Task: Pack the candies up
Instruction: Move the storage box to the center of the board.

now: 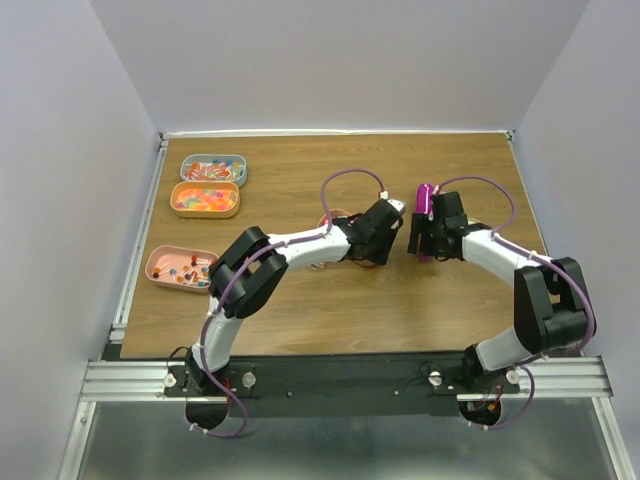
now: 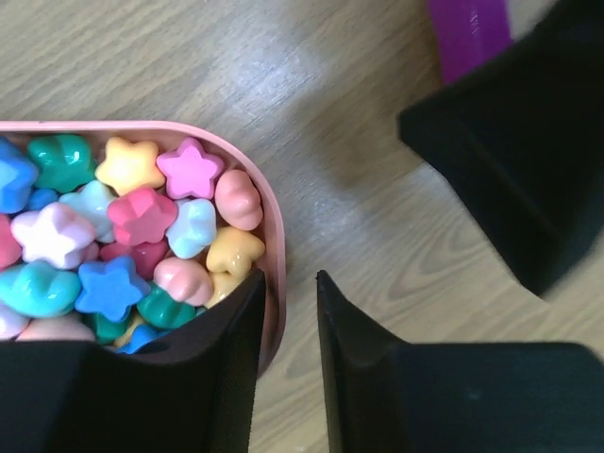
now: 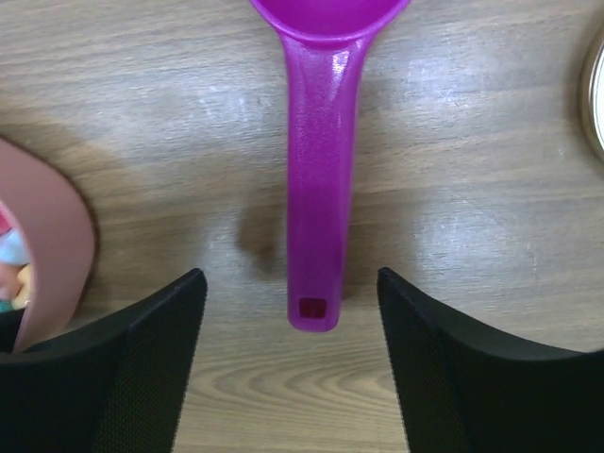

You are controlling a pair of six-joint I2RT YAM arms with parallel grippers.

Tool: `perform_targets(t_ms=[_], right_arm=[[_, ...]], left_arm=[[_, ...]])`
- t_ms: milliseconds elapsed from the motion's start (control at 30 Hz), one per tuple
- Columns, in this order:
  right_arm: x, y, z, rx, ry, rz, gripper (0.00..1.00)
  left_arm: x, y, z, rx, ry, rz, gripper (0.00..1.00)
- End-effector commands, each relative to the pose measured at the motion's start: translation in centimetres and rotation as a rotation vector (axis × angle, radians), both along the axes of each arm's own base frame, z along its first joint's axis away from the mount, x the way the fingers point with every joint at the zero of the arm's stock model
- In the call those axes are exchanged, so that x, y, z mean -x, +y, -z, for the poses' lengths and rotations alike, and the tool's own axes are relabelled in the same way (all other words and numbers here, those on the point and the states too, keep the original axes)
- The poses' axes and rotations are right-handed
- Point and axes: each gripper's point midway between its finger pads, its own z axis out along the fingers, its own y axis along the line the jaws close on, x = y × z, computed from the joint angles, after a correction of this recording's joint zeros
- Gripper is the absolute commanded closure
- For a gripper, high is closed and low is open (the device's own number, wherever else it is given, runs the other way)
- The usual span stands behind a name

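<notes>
table (image 1: 400, 310) | pink tray (image 2: 274, 226): rim's 3 o'clock end between left gripper (image 2: 290, 278) fingers, gap narrow | right gripper (image 3: 288, 274): wide, straddling magenta scoop (image 3: 321, 142) handle, apart | candies (image 2: 142, 217): heaped in tray, 10 o'clock of left gripper

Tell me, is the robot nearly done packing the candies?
No. The pink tub looks full of candies. Right now the left gripper straddles its rim, and the open right gripper brackets the scoop, not gripping. Three trays still hold more.
</notes>
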Motion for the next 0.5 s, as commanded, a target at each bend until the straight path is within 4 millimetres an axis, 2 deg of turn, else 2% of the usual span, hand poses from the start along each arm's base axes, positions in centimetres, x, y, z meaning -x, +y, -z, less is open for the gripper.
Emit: perform_targets(t_ms=[0, 67, 133, 167, 233, 267, 300, 367, 400, 467], right_arm=[[-0.4, -0.4, 1.0, 0.043, 0.033, 0.009, 0.26], [-0.5, -0.3, 1.6, 0.048, 0.053, 0.006, 0.31], [-0.5, -0.4, 1.9, 0.057, 0.061, 0.004, 0.39], [-0.5, -0.5, 2.1, 0.061, 0.065, 0.004, 0.44], [-0.6, -0.6, 2.0, 0.073, 0.061, 0.001, 0.60], [-0.6, -0.7, 2.0, 0.076, 0.061, -0.003, 0.66], [-0.7, -0.7, 1.8, 0.079, 0.053, -0.007, 0.78], [-0.8, -0.7, 1.4, 0.083, 0.042, -0.018, 0.87], [-0.9, -0.6, 0.6, 0.079, 0.023, -0.025, 0.92], [-0.6, -0.3, -0.6, 0.079, 0.005, -0.052, 0.93]], left_arm=[[-1.1, -0.6, -6.2, 0.140, -0.066, -0.016, 0.61], [-1.6, 0.1, -7.7, 0.163, -0.087, -0.029, 0.58], [-2.5, 1.5, -8.4, 0.169, -0.102, -0.058, 0.55], [-2.7, 1.9, -9.5, 0.188, -0.117, -0.063, 0.55], [-3.8, 3.6, -9.9, 0.193, -0.130, -0.093, 0.54], [-4.2, 4.2, -10.9, 0.206, -0.147, -0.104, 0.52], [-4.4, 4.6, -11.3, 0.223, -0.140, -0.095, 0.52], [-5.6, 6.2, -12.3, 0.240, -0.156, -0.113, 0.52], [-6.0, 6.6, -12.6, 0.246, -0.163, -0.111, 0.52], [-7.2, 7.7, -14.0, 0.255, -0.186, -0.110, 0.51]])
